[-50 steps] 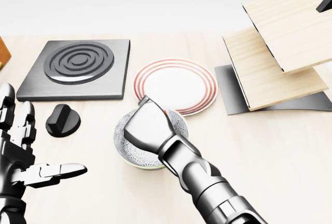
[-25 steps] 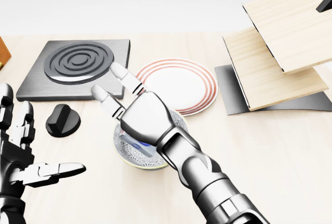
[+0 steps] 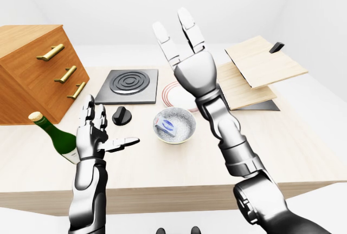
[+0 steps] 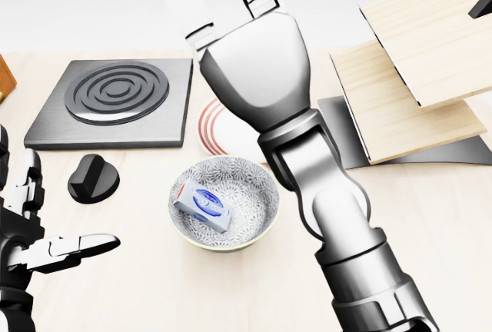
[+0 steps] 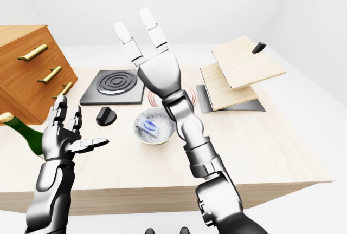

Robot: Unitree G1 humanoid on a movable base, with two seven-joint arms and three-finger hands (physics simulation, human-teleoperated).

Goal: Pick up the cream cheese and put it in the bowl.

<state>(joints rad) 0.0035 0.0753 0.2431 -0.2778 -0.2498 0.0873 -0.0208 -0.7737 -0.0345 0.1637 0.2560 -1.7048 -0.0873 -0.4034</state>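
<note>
The cream cheese point(image 4: 204, 204) is seen lying in the bowl point(image 4: 257, 220), below the raised right hand point(image 3: 187, 55), whose fingers are spread and empty. A light, slippery pack is judged, best gripped across its long sides.

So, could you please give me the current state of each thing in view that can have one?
cream cheese: lying in the bowl, released
bowl: upright on the table, holding the cream cheese
right hand: open, raised above the table, empty
left hand: open, empty
drawers: all shut
bottle: corked
plate: empty where visible
</note>
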